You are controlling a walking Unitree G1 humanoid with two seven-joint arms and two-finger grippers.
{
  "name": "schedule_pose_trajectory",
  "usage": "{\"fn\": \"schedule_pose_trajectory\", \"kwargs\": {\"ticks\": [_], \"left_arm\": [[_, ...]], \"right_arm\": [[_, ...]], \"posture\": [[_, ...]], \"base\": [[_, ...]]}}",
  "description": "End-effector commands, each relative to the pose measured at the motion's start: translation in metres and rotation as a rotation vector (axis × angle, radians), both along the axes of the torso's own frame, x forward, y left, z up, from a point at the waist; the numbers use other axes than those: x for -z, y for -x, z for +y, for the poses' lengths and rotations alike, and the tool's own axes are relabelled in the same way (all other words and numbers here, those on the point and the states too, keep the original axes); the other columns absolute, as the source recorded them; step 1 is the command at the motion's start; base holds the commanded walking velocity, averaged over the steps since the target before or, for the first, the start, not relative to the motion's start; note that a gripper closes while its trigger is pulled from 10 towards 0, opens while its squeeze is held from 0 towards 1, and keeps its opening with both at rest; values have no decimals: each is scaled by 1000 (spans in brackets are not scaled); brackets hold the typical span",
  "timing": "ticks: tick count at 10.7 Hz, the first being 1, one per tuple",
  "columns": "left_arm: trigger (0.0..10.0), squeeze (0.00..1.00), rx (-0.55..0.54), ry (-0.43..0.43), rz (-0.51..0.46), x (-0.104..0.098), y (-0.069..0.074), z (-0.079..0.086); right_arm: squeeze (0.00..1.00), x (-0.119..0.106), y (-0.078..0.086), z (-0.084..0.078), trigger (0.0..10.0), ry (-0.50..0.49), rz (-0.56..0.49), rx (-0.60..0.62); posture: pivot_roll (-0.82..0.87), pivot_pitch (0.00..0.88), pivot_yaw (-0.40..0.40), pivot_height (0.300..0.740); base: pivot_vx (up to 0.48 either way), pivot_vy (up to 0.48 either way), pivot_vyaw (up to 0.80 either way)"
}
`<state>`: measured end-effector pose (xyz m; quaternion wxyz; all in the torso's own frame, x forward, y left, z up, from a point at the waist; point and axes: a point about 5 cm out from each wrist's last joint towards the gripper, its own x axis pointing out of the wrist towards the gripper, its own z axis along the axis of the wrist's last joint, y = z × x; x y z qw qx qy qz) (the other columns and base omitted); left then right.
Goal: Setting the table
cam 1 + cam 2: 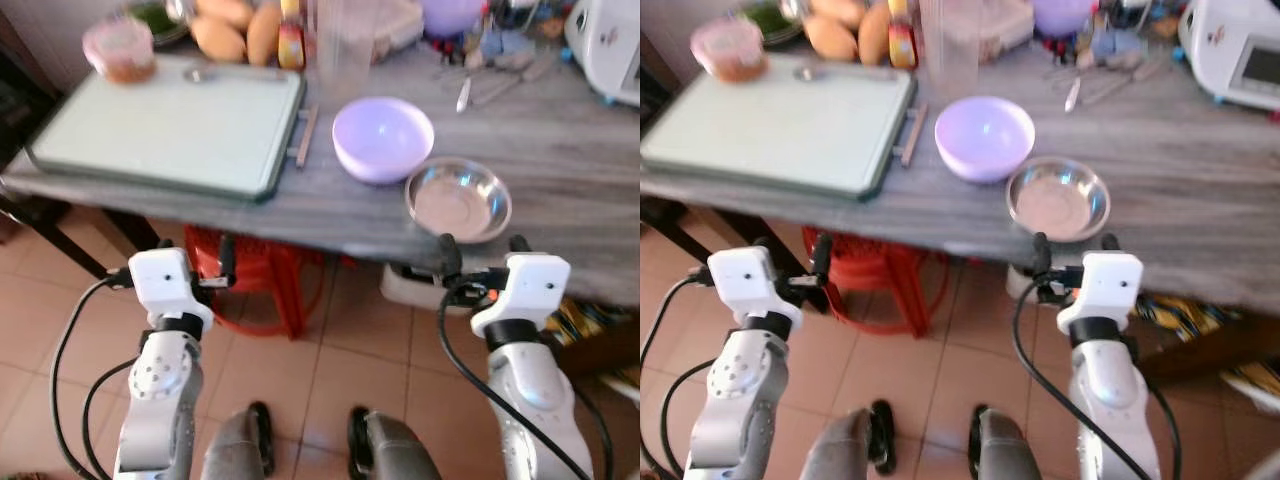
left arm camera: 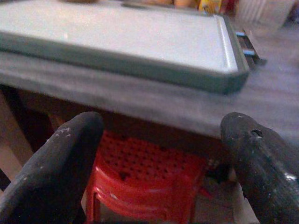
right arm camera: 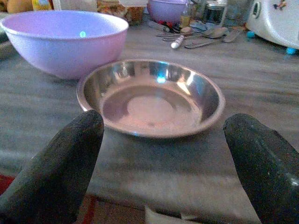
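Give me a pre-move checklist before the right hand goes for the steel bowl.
1. Right hand open: ok, fingers spread wide.
2. Lined up with steel bowl: ok, bowl centred between the fingers in the right wrist view.
3. Bowl empty: ok.
4. Bowl apart from purple bowl: cannot tell, rims look very close.
5. Bowl within reach of table edge: ok, sits near it.
6. Left hand out of the way: ok, open, below the tray.

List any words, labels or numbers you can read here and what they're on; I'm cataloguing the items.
No text is readable.
Yellow bottle: its label is too blurred to read.
White appliance: its panel is too blurred, and a small coloured mark on it in the right wrist view is too small.
Pink-lidded container: no print can be made out.
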<state>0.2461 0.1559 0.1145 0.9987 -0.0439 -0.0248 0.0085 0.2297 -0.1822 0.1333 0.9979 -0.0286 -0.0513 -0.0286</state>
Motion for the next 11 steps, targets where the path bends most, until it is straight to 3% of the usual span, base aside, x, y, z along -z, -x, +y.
{"fn": "schedule_pose_trajectory", "kwargs": {"ticks": [1,3,8,11], "left_arm": [[10000,0,-1,-6,7,0,4,-1],[10000,0,-13,-7,15,1,6,2],[10000,0,2,-16,11,1,3,0],[10000,0,6,-24,19,1,1,3]], "right_arm": [[0,-3,4,-4,10000,22,-22,13],[0,-1,6,-10,10000,34,-26,54],[0,-1,-9,-1,10000,21,-44,9],[0,1,-17,6,10000,11,-43,-28]], "posture": [[-81,185,10,740],[-77,186,9,740],[-51,163,13,740],[-38,150,15,740]], "base": [[-244,0,0],[-244,0,0],[-242,0,-758],[-240,0,-140]]}}
